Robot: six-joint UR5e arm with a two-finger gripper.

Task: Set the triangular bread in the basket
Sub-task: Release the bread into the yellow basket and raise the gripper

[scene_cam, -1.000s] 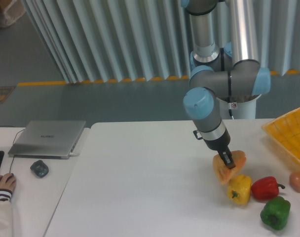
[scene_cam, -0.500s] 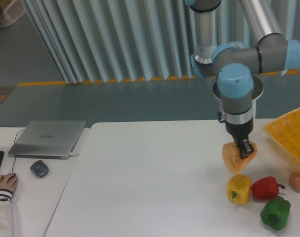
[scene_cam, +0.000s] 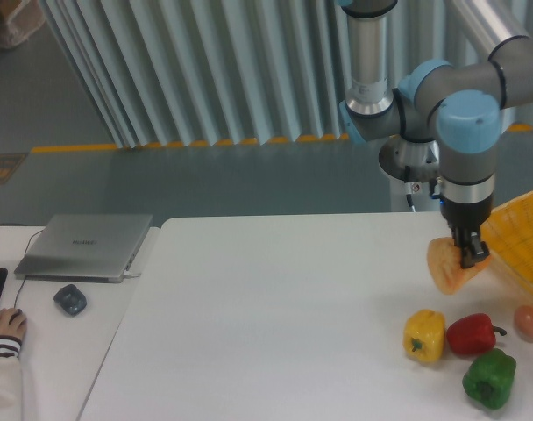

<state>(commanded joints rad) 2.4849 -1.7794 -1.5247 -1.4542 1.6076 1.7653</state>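
Observation:
The triangular bread (scene_cam: pixel 448 268), an orange-tan wedge with a paler face, hangs in the air above the table's right side. My gripper (scene_cam: pixel 468 253) points down and is shut on its upper right part. The yellow lattice basket (scene_cam: pixel 522 239) lies at the right edge of the view, partly cut off. Its near rim is just to the right of the bread and the gripper.
Below the bread stand a yellow pepper (scene_cam: pixel 425 335), a red pepper (scene_cam: pixel 473 333) and a green pepper (scene_cam: pixel 489 378), with a small brownish egg (scene_cam: pixel 529 322) beside them. A laptop (scene_cam: pixel 84 246), a mouse (scene_cam: pixel 70 299) and a person's hand (scene_cam: pixel 3 327) are at the left.
The gripper has carried the bread up off the spot beside the yellow pepper and rightward, toward the basket's rim. The peppers and egg have not moved.

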